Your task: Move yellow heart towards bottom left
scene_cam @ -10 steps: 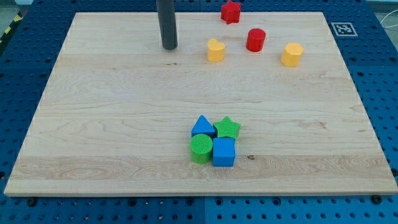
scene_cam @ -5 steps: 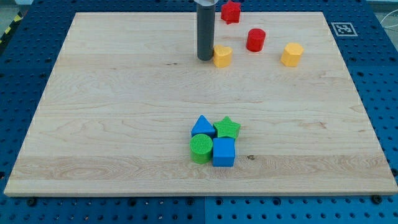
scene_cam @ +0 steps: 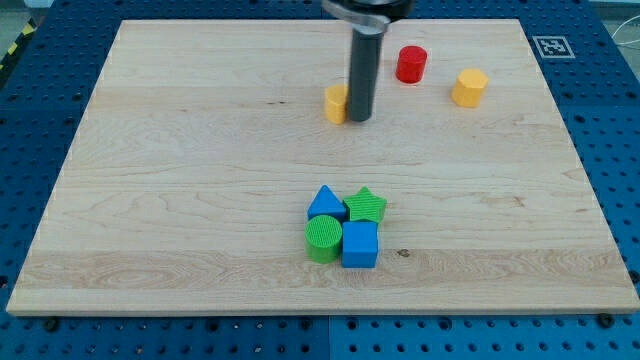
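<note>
step: push yellow heart [scene_cam: 336, 103] | my tip [scene_cam: 359, 118] touches its right side, no hand fitted, nothing grasped | steer down-left, staying centred behind it

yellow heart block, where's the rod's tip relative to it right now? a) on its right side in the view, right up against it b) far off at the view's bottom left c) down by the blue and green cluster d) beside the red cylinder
A: my tip stands just to the view's right of the yellow heart, close against it and partly covering it, well above the blue and green cluster.
</note>
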### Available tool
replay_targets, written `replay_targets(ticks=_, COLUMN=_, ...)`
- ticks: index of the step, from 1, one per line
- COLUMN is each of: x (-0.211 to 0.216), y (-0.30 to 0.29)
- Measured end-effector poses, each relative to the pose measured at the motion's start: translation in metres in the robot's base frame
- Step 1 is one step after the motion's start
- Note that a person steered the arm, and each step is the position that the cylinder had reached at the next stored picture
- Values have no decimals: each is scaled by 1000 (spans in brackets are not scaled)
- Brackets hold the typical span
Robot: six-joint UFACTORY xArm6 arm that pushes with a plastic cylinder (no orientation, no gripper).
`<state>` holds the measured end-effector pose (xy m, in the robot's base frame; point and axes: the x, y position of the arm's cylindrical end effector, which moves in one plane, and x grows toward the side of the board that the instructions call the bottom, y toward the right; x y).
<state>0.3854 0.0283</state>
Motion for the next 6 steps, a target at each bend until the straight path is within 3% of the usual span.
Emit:
replay_targets(ticks=3, x=-45, y=-20)
replay_targets(ticks=6, x=-67, y=-91)
